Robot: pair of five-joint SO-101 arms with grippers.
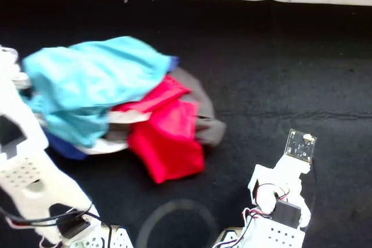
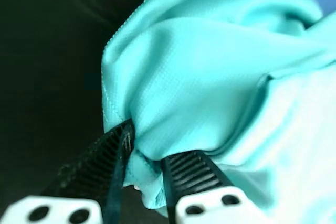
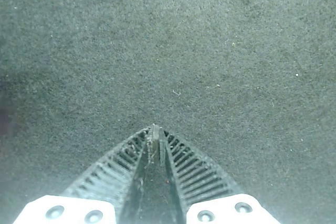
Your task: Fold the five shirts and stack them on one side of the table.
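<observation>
The table (image 1: 279,56) is covered by a black, felt-like cloth (image 3: 168,51). Shirts are heaped on its left half. The red shirt (image 1: 168,137) is spread onto the cloth at the near side, the grey shirt (image 1: 204,114) at the right, and the dark blue shirt (image 1: 63,147) at the left corner (mostly buried). The turquoise shirt (image 1: 93,79) is draped over them. A faint ring (image 1: 177,225) is seen near the front edge.
</observation>
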